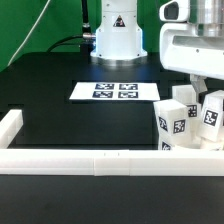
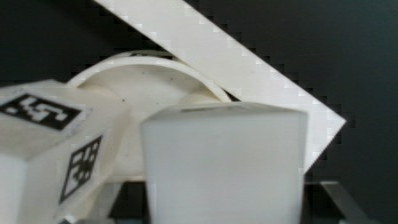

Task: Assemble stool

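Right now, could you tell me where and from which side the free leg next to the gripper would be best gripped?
Judging by its pose, grip the free leg across its flat upper sides, coming from above: it stands roughly upright beside the border rail, crowded by another leg.

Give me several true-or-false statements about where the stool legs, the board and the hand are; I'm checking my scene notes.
1. The marker board lies flat near the middle of the black table. True.
2. The stool legs stand at the exterior view's left. False: they cluster at the exterior view's right, close to the rail.
3. A long white rail runs along the near edge of the table. True.
4. The legs are plain white with no markings. False: they carry black-and-white square tags.
5. The hand hangs over the marker board. False: it is above the legs at the exterior view's right.
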`<move>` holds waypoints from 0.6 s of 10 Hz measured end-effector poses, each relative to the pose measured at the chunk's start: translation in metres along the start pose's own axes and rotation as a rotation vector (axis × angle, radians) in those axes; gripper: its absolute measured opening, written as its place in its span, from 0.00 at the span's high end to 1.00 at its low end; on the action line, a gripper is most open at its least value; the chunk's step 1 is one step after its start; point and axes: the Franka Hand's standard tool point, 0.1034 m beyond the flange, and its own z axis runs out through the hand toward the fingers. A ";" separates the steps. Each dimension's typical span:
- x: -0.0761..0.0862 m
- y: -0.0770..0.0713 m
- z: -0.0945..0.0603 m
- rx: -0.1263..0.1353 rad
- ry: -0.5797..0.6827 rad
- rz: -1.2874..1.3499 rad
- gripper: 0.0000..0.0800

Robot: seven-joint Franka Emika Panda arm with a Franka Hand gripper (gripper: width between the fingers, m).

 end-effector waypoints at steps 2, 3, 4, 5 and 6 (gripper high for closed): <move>-0.002 -0.001 0.001 0.010 -0.012 0.268 0.58; -0.004 -0.001 0.001 0.014 -0.020 0.379 0.58; -0.006 -0.002 0.002 0.019 -0.042 0.544 0.58; -0.005 -0.002 0.002 0.022 -0.054 0.630 0.58; -0.005 -0.002 0.003 0.035 -0.066 0.723 0.58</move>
